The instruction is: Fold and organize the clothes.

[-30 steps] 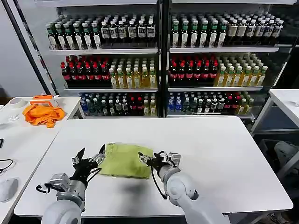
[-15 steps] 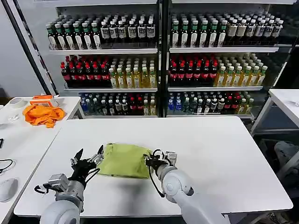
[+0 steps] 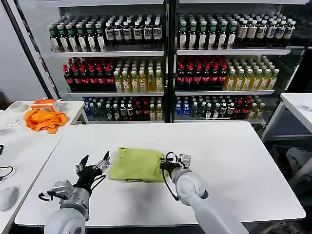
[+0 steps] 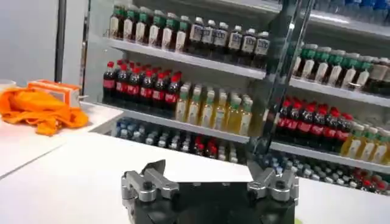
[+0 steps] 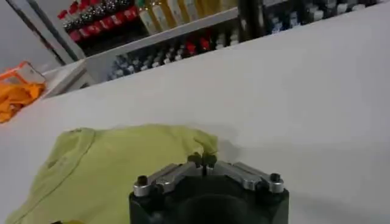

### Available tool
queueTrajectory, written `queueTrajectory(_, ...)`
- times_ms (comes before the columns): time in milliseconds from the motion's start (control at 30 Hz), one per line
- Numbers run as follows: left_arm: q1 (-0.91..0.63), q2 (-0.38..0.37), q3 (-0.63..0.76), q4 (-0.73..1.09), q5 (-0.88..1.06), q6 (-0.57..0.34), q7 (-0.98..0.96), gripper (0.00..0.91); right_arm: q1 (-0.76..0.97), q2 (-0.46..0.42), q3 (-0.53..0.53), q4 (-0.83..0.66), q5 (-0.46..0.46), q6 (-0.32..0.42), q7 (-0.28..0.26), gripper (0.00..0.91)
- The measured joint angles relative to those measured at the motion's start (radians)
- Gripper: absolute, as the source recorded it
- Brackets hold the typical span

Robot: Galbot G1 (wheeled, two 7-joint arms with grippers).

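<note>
Lime cloth, the folded T-shirt, lies at lower centre of the head view on the white table, its long axis running left to right. The right gripper has its fingers clenched at the shirt's right edge, seemingly pinching fabric. The left gripper stands released just beside the left edge, not touching.

Lime T-shirt lies folded on the table

The T-shirt lies on the table between the claws — left claw beside it, right claw touching.
</note>
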Motion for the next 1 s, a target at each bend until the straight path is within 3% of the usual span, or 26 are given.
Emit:
queueTrajectory(433, -0.002, -0.008, 0.023, -0.005, 0.011, 0.000, 0.001, 0.907, 0.071, -0.148, 0.045, -0.046, -0.020, -0.017, -0.116, 0.020)
queueTrajectory(467, -0.002, -0.008, 0.025, -0.005, 0.012, 0.000, 0.001, 0.907, 0.076, -0.162, 0.049, -0.051, -0.025, -0.017, -0.128, 0.715)
queueTrajectory(500, -0.002, -0.008, 0.027, -0.006, 0.013, 0.000, 0.001, 0.907, 0.080, -0.175, 0.053, -0.055, -0.030, -0.018, -0.138, 0.907)
queueTrajectory(733, 0.006, -0.013, 0.039, -0.009, 0.035, -0.012, 0.012, 0.907, 0.073, -0.223, 0.082, -0.046, -0.115, 0.000, -0.222, 0.907)
queueTrajectory(1000, 0.033, -0.013, 0.045, -0.017, 0.116, -0.048, 0.033, 0.907, -0.049, -0.242, 0.148, 0.048, -0.348, 0.172, -0.252, 0.907)
